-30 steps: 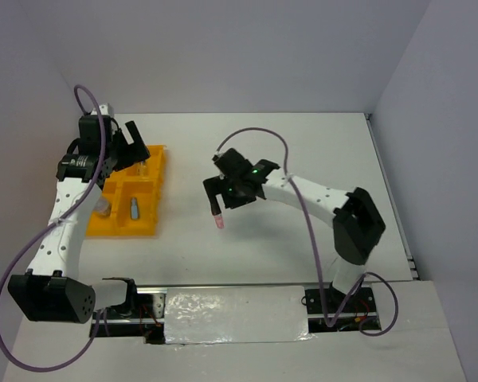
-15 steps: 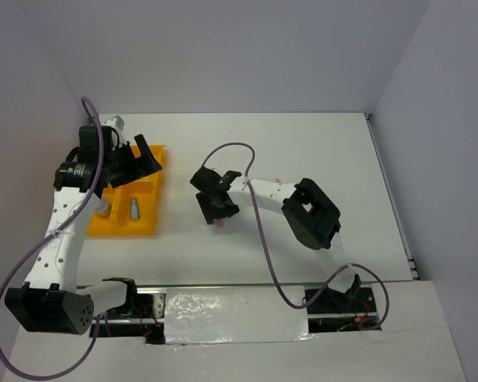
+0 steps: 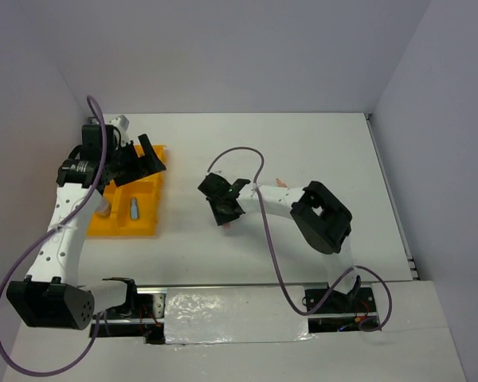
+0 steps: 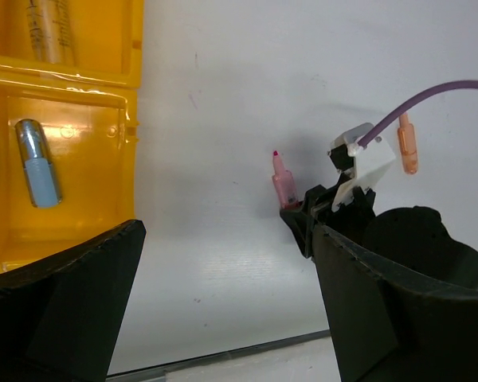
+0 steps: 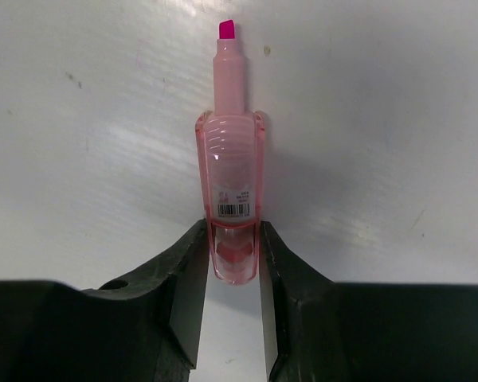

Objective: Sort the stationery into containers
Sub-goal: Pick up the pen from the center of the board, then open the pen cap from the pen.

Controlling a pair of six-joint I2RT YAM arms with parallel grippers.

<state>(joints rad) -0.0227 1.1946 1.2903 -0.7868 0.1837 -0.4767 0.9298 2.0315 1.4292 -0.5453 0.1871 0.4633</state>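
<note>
A pink highlighter (image 5: 230, 171) lies uncapped on the white table, tip pointing away. My right gripper (image 5: 233, 259) is shut on its rear end, both fingers pressed against its sides. From above, the highlighter (image 3: 225, 224) pokes out under that gripper (image 3: 222, 208) at mid-table. An orange highlighter (image 3: 281, 183) lies just beyond the right arm. The yellow-orange tray (image 3: 153, 216) sits at the left and holds a silver piece with a blue end (image 4: 38, 163) and a clear item (image 4: 52, 32). My left gripper (image 3: 135, 159) hangs open over the tray's right edge, holding nothing.
The left wrist view shows the orange highlighter (image 4: 407, 145) beside the right arm's purple cable (image 4: 438, 94). A metal rail (image 3: 231, 302) runs along the table's near edge. Grey walls close in the table at the back and both sides.
My right gripper came down onto the pink highlighter and shut on its rear end. The left gripper stayed open and shifted slightly over the tray.
</note>
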